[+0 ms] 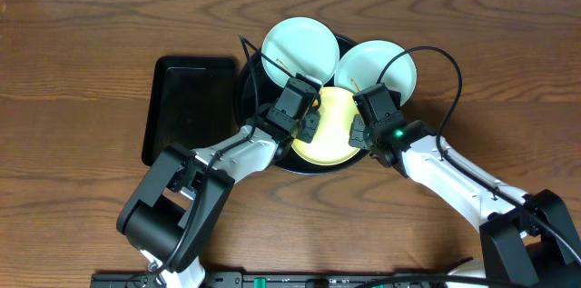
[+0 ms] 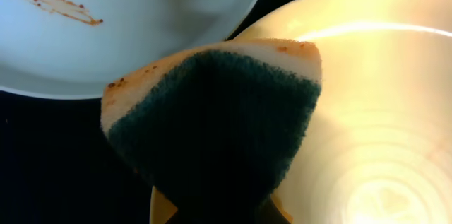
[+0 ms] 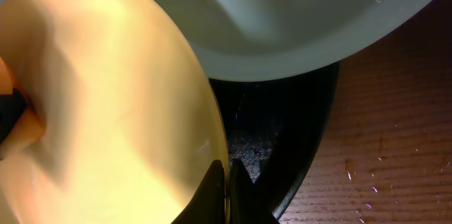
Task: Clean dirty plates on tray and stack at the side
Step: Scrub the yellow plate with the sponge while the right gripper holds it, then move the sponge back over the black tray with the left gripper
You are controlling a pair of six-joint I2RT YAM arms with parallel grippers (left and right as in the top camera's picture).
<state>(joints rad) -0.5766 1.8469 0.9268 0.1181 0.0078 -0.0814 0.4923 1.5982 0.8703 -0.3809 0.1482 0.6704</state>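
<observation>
Scrubbing the yellow plate (image 1: pixel 334 132), lying on the tray (image 1: pixel 246 97), needs steadiness: your right gripper (image 3: pixel 227 176) pinches its rim, your left gripper (image 1: pixel 309 115) clamps the sponge (image 2: pixel 212 132); press flat, sweep gently outward.

Rectangular black tray (image 1: pixel 188 111) lies flat on the wooden table (image 1: pixel 82 43), left of centre. Sponge (image 2: pixel 233 111): dark green scouring face, pale backing with brown specks along its edge. Water droplets (image 3: pixel 353 174) scattered on the wood.
</observation>
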